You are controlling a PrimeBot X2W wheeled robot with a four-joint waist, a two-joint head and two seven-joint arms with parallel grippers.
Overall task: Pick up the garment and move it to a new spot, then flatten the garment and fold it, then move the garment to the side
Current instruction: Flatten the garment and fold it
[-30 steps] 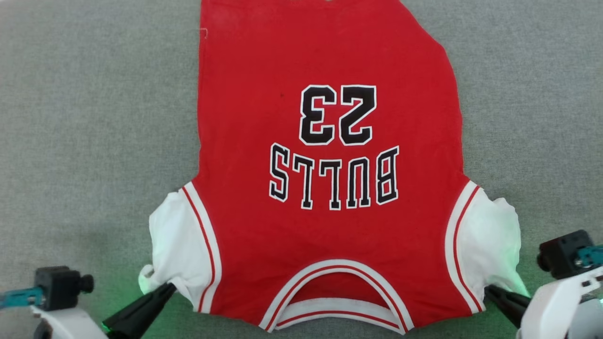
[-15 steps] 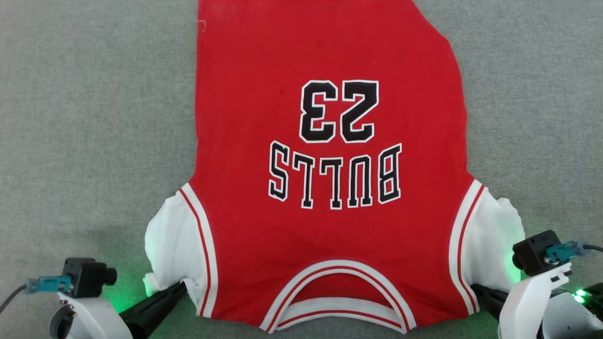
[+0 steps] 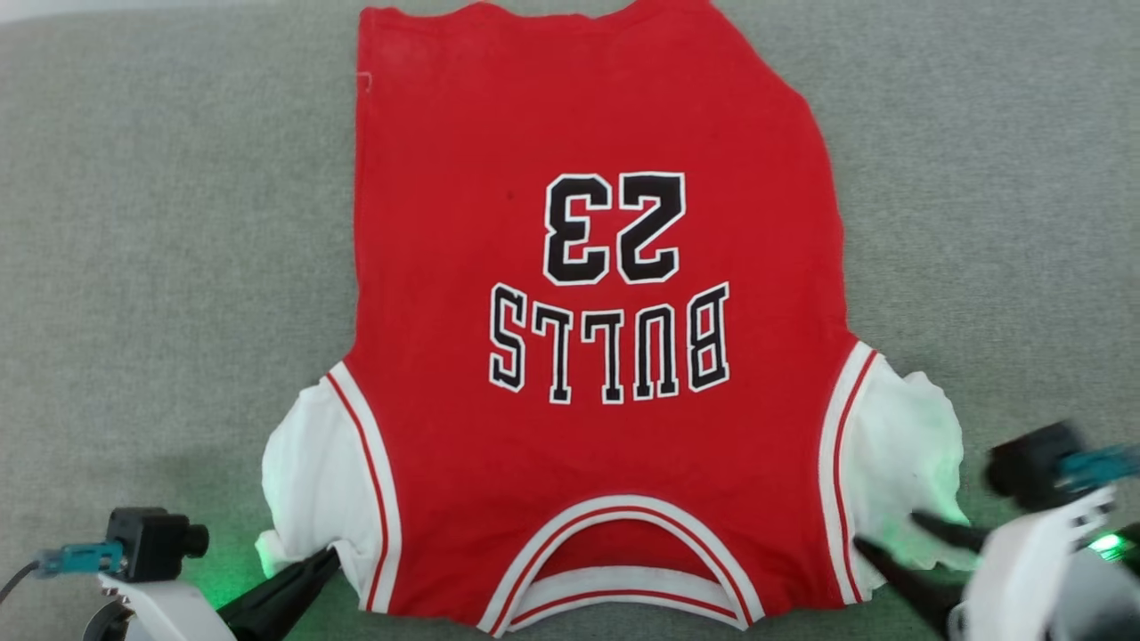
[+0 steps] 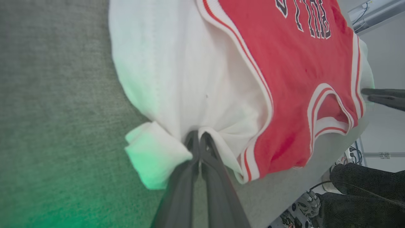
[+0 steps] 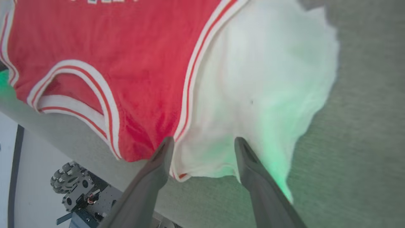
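The garment, a red shirt with white sleeves and black "BULLS 23" lettering, lies spread flat on the grey table, neckline toward me. My left gripper is shut on the hem of the left white sleeve, its fingers pinching bunched fabric. At the lower right, my right gripper stands open, one finger on each side of the right white sleeve's near edge; its fingers hold nothing.
The grey cloth-covered table runs wide on both sides of the shirt. Its near edge lies just below the neckline, with the floor and the robot's wheeled base beneath.
My right gripper has opened and let go of the right sleeve. The head camera has shifted, so the shirt's far hem now shows. The left gripper keeps its grip.
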